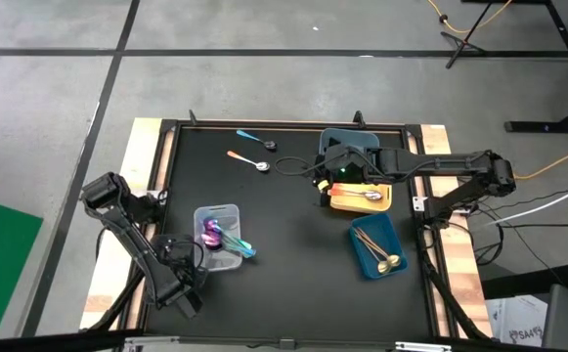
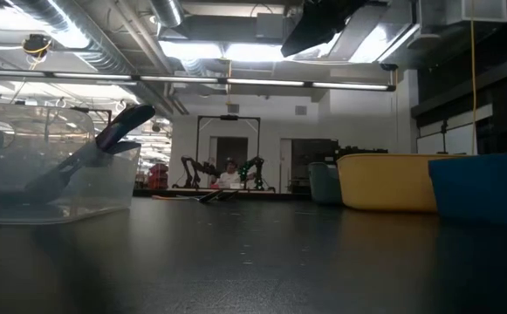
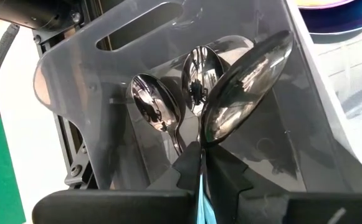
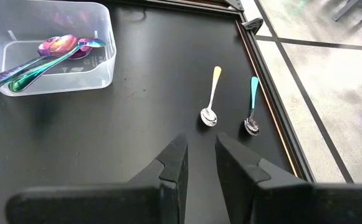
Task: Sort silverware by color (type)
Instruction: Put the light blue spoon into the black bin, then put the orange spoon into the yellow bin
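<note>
My left gripper (image 3: 202, 163) is at the table's near left corner, over a clear grey tray (image 3: 106, 81). It is shut on a spoon with a mirror-bright bowl (image 3: 246, 81). Two silver spoons (image 3: 159, 102) lie in that tray. Beside it a clear tray (image 1: 217, 235) holds iridescent purple and teal spoons (image 4: 50, 53). My right gripper (image 4: 199, 155) hovers open above the table by the orange tray (image 1: 362, 200). Two loose spoons lie at the far side, one with a yellow-orange handle (image 4: 210, 93) and one with a teal handle (image 4: 252, 102). My left gripper pinches the spoon's thin handle (image 3: 200, 152) between its two fingers, and a teal length of the handle shows farther back between them. The fingers slant down from above and lie along the handle. The bowl stands out beyond the fingertips, over the grey tray; whether it touches the tray I cannot tell.
A blue tray (image 1: 376, 244) with gold spoons sits near the right edge. The orange tray holds one spoon. A grey-blue tray (image 1: 350, 142) stands at the far side. A raised frame (image 1: 166, 176) rims the black tabletop. The table's middle (image 1: 284, 235) is bare.
</note>
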